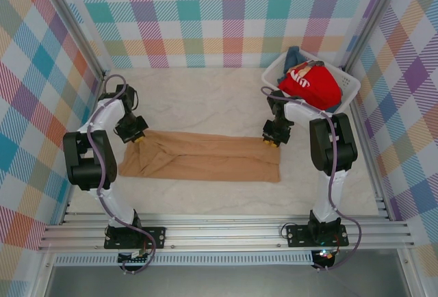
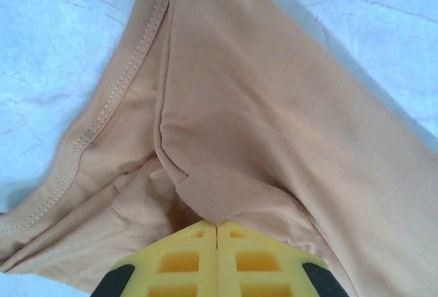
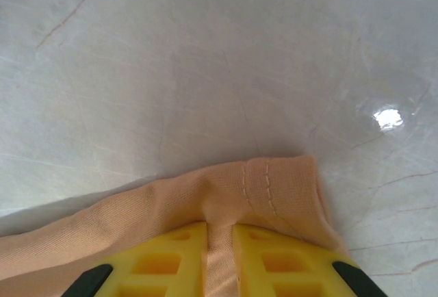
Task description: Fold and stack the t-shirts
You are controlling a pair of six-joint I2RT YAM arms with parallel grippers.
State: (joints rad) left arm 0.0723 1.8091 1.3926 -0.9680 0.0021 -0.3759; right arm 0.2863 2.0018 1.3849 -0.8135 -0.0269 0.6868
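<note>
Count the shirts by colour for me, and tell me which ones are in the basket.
tan shirt: 1, folded into a long strip, outside the basket
red shirt: 1, in the basket
blue shirt: 1, in the basket, mostly hidden behind the red one
Total: 3 shirts

The long tan cloth t-shirt [image 1: 205,157] lies on the pale marbled worktop [image 1: 198,98] between the claws, its far left edge pinched in the left claw [image 1: 139,139] and its far right corner in the right claw [image 1: 271,141]. Behind and right of the right claw stands the white plastic lattice basket [image 1: 352,85], holding the red cloth t-shirt [image 1: 311,83] with the blue cloth t-shirt [image 1: 294,56] behind it.
</note>
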